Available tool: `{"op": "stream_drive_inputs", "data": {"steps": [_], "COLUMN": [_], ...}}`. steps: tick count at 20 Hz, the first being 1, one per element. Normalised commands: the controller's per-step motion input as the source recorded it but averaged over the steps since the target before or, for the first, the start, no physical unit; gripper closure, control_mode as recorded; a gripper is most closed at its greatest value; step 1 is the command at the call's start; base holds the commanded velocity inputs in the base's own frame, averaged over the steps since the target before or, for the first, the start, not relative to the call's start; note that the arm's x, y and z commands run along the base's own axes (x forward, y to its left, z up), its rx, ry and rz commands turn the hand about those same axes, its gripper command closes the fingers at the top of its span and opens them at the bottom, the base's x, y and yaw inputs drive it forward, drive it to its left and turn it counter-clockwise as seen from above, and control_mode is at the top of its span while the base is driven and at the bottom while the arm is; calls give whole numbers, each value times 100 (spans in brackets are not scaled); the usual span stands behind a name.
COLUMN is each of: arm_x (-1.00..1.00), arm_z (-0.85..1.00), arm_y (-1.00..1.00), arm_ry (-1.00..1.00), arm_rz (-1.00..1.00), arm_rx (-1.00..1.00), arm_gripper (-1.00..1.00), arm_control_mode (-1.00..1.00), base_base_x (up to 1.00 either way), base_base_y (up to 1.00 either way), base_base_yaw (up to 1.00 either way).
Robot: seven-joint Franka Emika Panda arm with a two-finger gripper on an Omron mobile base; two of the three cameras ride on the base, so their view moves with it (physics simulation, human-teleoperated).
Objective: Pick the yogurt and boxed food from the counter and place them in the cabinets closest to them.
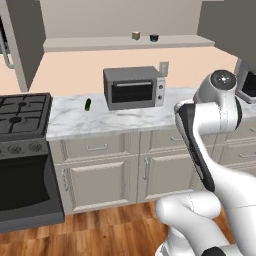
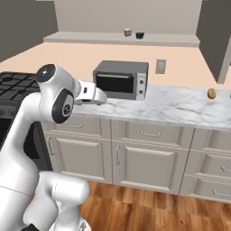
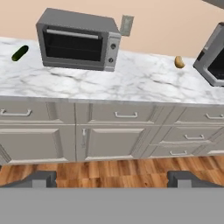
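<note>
The yogurt (image 1: 154, 37) (image 2: 140, 35), a tiny dark navy cup, stands on the beige shelf floor of the open upper cabinets (image 1: 100, 44) (image 2: 113, 38), above the toaster oven. Beside it on its left sits a small pale cube (image 1: 135, 35) (image 2: 128, 32). The boxed food is that cube. The white marble counter (image 1: 75, 120) (image 2: 180, 108) (image 3: 140, 83) runs below over pale drawers. My gripper (image 3: 113, 179) is open and holds nothing. It hangs in front of the counter, well away from it and facing the lower drawers, with my arm folded back.
A grey toaster oven (image 1: 134, 87) (image 2: 121, 80) (image 3: 78, 40) stands on the counter. A small green item (image 1: 88, 104) (image 3: 19, 53) lies to its left, a brown one (image 2: 211, 93) (image 3: 179, 62) to its right. A stove (image 1: 22, 115) is far left, a microwave (image 3: 214, 61) far right.
</note>
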Motion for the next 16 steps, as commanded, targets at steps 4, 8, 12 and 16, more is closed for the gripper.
{"op": "stream_drive_inputs", "data": {"steps": [4,8,12,16], "arm_x": [0,0,0,0], "arm_z": [0,0,0,0], "arm_y": [0,0,0,0], "arm_ry": [0,0,0,0], "arm_rz": [0,0,0,0], "arm_rx": [0,0,0,0], "arm_gripper": [-100,-100,-100,-100], "arm_control_mode": [100,100,100,100], "base_base_x": [-13,0,-4,-15], "base_base_y": [32,2,-15,-42], "base_base_yaw": [0,0,0,0]}}
